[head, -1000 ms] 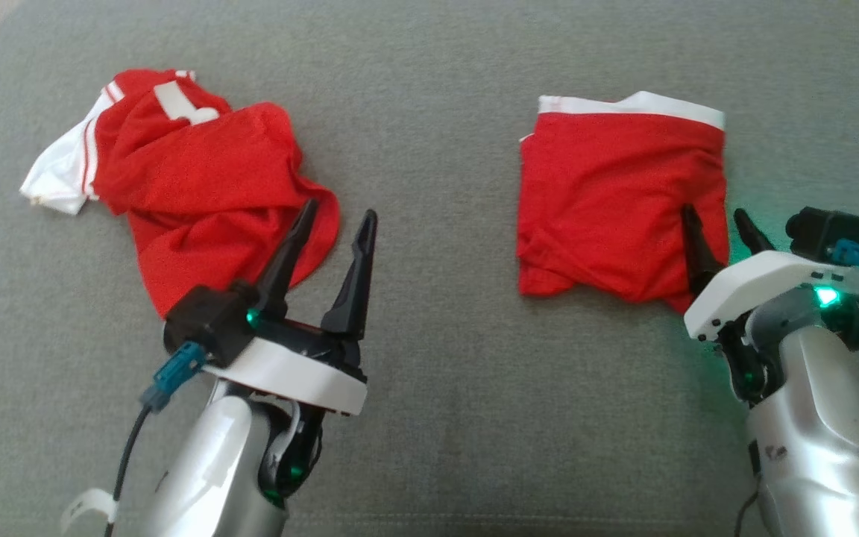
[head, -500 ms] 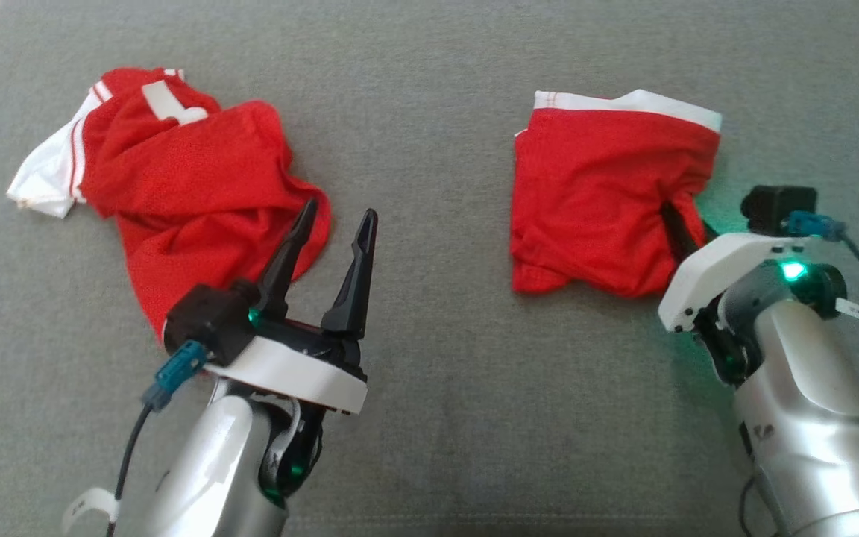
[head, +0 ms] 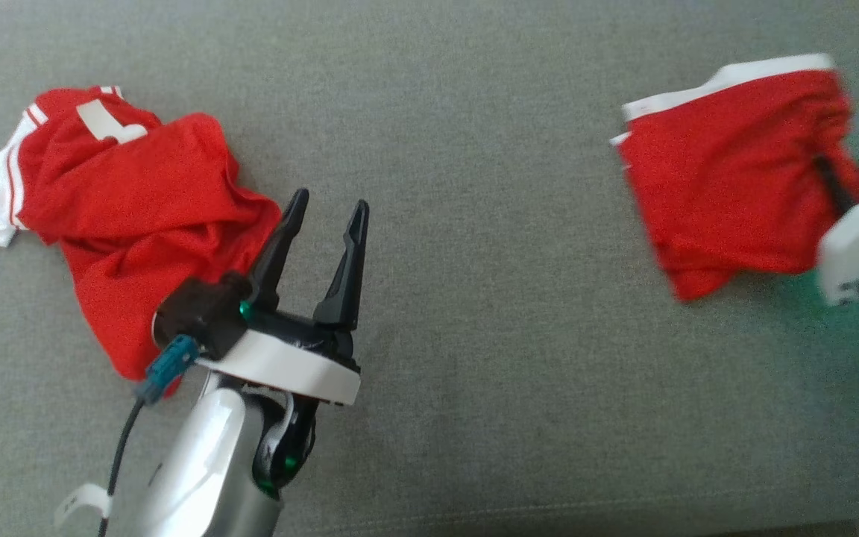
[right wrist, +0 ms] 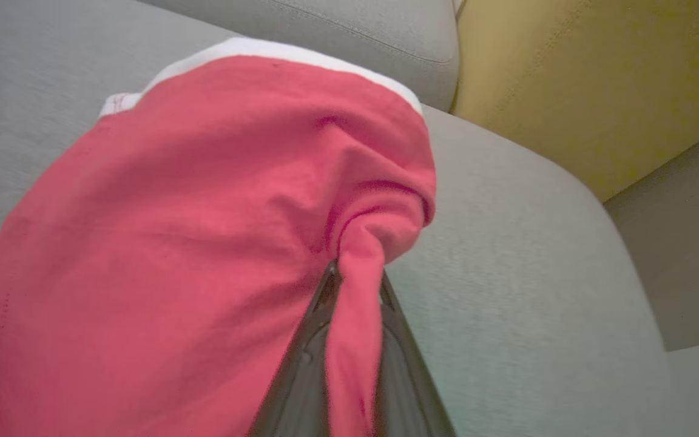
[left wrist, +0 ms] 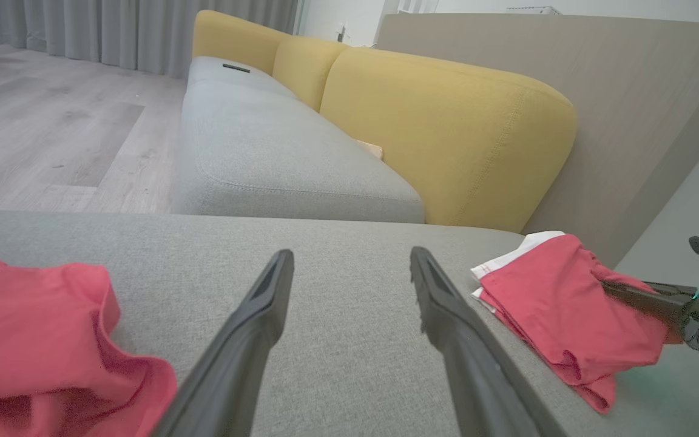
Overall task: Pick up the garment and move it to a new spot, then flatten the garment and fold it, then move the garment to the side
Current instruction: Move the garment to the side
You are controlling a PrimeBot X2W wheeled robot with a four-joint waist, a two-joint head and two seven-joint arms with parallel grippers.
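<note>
The folded red garment (head: 735, 194) with a white band lies at the right of the grey cushion (head: 474, 335). My right gripper (head: 832, 186) is shut on its bunched right edge. The right wrist view shows a pinch of the garment's (right wrist: 204, 212) red cloth between the right gripper's (right wrist: 355, 273) two dark fingers. In the left wrist view the garment (left wrist: 556, 303) is at the right. My left gripper (head: 329, 201) hovers open and holds nothing; its fingers point up that view, beside a crumpled red and white garment (head: 131, 201).
The crumpled garment (left wrist: 34, 328) lies just left of my open left gripper (left wrist: 351, 255). Beyond the cushion's far edge stand a sofa with a yellow backrest (left wrist: 446, 121) and a grey seat (left wrist: 276, 158), and a wood floor (left wrist: 34, 133).
My right gripper has shut on the folded garment's right edge and pulled it to the right, away from the crumpled garment. The head view has also shifted. The left gripper stays open.
</note>
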